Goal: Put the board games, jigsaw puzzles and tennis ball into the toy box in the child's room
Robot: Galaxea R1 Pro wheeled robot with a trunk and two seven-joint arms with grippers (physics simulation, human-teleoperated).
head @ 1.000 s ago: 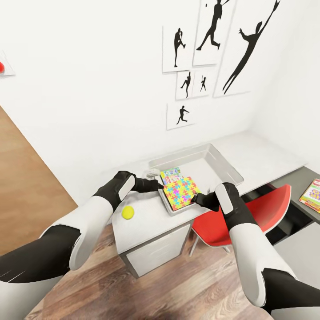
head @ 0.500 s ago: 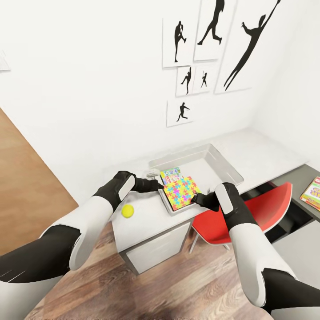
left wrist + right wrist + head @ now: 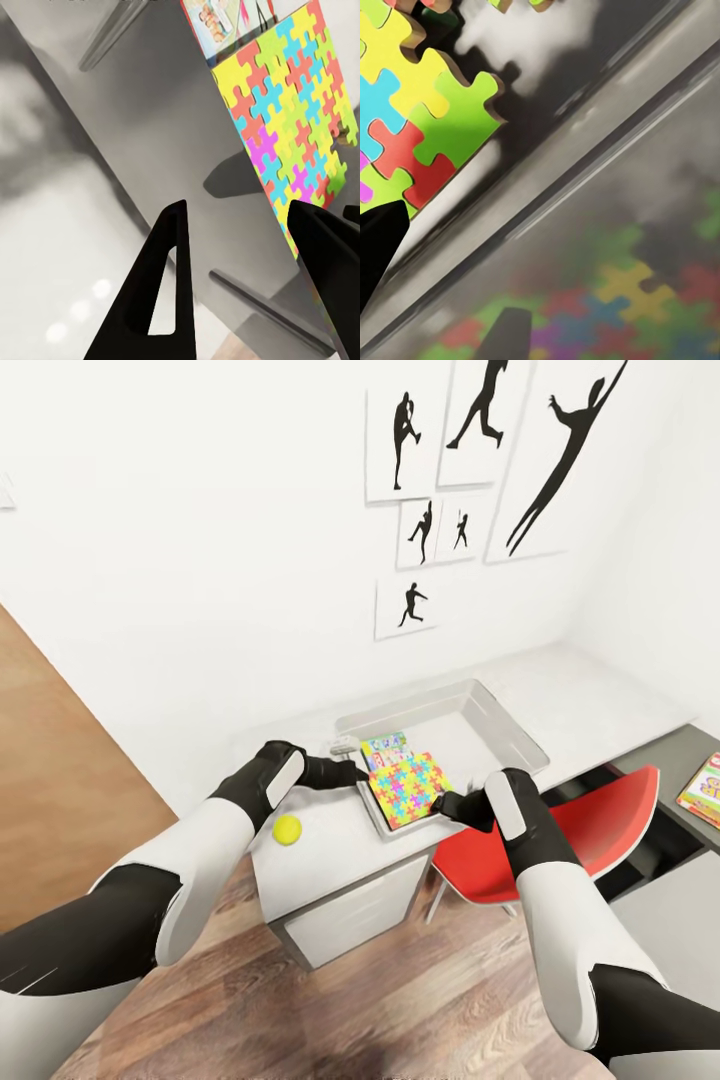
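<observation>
Jigsaw puzzle [image 3: 407, 790], the bright interlocking-piece lid, lies inside the toy box [image 3: 500, 722] at the box's end nearest the desk's short free end, partly covering a second colourful flat box [image 3: 384, 750] just behind it. Puzzle lid is tilted, its near edge up against the bin's near wall. In the left wrist view the same puzzle [image 3: 292, 135] sits past the grey sloping wall [image 3: 142, 127], second box [image 3: 225, 19] beyond it. In the right wrist view puzzle pieces [image 3: 412, 112] show over the rolled rim [image 3: 585, 165], colours mirrored blurrily in the wall.

Toy box sits on the pale desk [image 3: 600, 705], towards the wall-side edge. Tennis ball [image 3: 287, 829] rests on the desk near its free end, outside the bin, well apart from it.

Left claw [image 3: 352, 772] is at the bin's corner beside the puzzle; fingers [image 3: 169, 285] spread, gripping nothing. Right claw [image 3: 447, 804] is at the bin's near rim just beside the puzzle's corner; one dark fingertip [image 3: 379, 240] visible close up, spread or pressed together I can't tell.

Red chair [image 3: 560, 845] tucked under the desk's front edge. Another game box [image 3: 702, 790] on the dark desk section at far right. Silhouette posters [image 3: 480, 470] on the white wall above the desk, wood-plank floor [image 3: 400, 1000] below
</observation>
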